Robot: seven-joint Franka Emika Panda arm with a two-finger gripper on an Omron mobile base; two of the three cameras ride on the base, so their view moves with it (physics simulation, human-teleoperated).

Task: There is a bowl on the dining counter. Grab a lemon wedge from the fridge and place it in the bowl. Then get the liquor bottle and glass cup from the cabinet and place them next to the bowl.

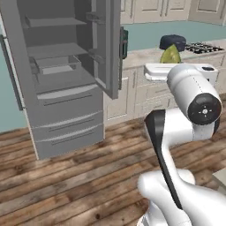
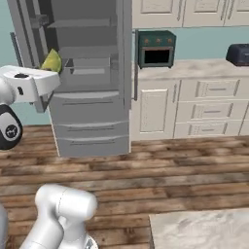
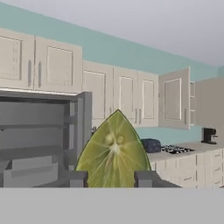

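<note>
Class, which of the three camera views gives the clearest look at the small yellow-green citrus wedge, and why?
The hand view: the small yellow-green lemon wedge stands large and central between the dark fingertips, its cut face showing. In the left base view and right base view it is just a small tip above the white hand.

Your arm rises from the lower frame, elbow bent, hand level at mid-height; your gripper [image 3: 113, 178] is clamped on the lemon wedge [image 3: 113, 151].
</note>
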